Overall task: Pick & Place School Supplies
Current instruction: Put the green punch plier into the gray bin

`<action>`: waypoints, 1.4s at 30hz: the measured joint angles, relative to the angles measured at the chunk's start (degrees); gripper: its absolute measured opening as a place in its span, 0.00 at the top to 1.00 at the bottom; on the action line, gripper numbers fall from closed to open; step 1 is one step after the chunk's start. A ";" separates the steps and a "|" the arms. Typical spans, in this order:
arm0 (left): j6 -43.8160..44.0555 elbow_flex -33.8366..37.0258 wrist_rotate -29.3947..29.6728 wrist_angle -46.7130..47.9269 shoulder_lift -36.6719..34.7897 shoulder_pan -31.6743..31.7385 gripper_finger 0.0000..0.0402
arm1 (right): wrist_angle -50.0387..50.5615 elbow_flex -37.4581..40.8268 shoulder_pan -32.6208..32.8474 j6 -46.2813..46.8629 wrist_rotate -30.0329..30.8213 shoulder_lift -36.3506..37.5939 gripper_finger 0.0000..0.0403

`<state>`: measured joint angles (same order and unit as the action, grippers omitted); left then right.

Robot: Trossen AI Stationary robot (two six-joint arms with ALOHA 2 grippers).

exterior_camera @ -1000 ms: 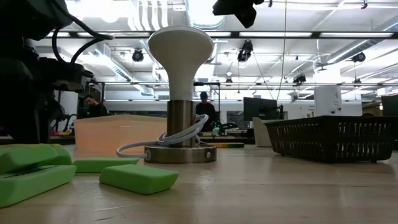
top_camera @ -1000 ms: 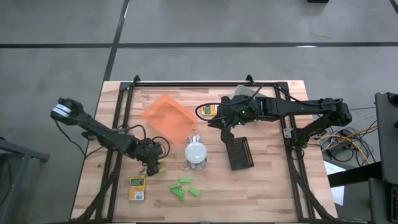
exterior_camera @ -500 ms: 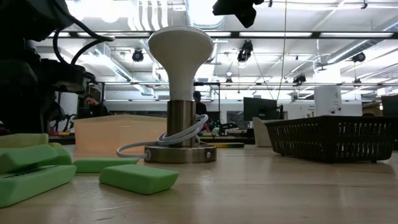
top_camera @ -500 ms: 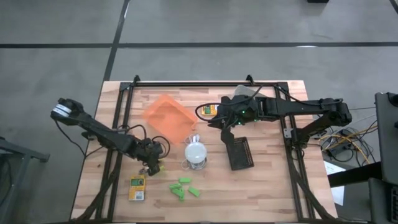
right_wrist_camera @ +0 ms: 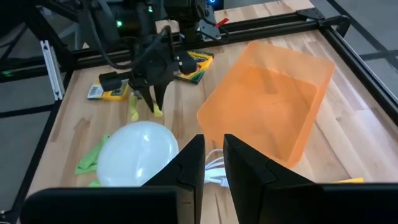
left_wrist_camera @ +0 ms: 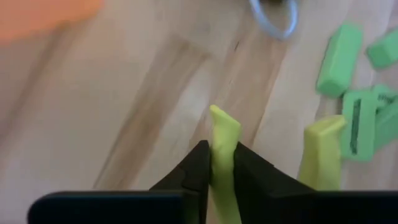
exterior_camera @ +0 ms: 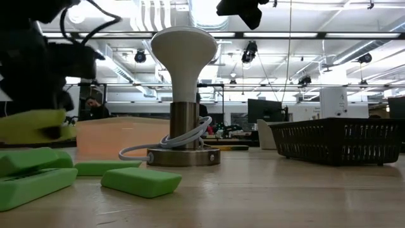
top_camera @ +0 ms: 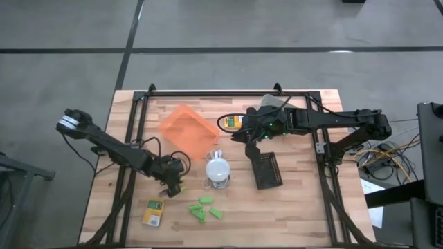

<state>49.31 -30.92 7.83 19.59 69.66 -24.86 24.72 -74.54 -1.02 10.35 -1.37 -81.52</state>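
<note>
Pale plank wood makes up the desk (top_camera: 297, 207), framed by black rails; on it the left hand (left_wrist_camera: 216, 163) pinches a yellow-green handle (left_wrist_camera: 224, 155) just above the boards, a second yellow handle (left_wrist_camera: 318, 155) beside it; green chunks (top_camera: 205, 209) and a printed box (top_camera: 153, 212) lie nearby; the white domed lamp (top_camera: 219, 169), orange tray (top_camera: 185, 129) and black basket (top_camera: 266, 170) stand further off; the right hand (right_wrist_camera: 210, 163), fingers nearly together and holding nothing, hangs near the basket; behind, a workshop with ceiling lights.
</note>
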 joint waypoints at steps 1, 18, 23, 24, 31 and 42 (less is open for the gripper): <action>-0.50 -0.52 0.81 0.21 -0.22 0.04 0.88 | 0.01 0.00 0.00 0.00 -0.01 0.00 0.86; -11.79 -18.91 31.92 13.95 -6.67 0.31 0.87 | 0.43 0.00 0.52 -2.80 -0.85 -0.02 0.86; -19.93 -27.39 44.69 15.43 -8.56 0.33 0.87 | 0.36 0.00 0.48 -4.60 -0.83 -0.02 0.86; -21.92 -28.68 47.45 14.99 -8.61 0.35 0.87 | 0.36 0.00 0.49 -4.14 -0.83 -0.02 0.86; -37.63 -31.74 52.91 7.28 -8.20 1.87 0.86 | 0.30 0.00 0.52 -4.61 -0.80 -0.02 0.86; -46.08 -30.83 47.37 -1.15 -5.81 7.53 0.86 | -0.23 0.02 0.15 -2.20 3.51 -0.02 0.86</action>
<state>3.23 -61.76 55.21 18.45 63.85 -17.34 24.49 -74.52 -0.86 8.14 2.14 -81.54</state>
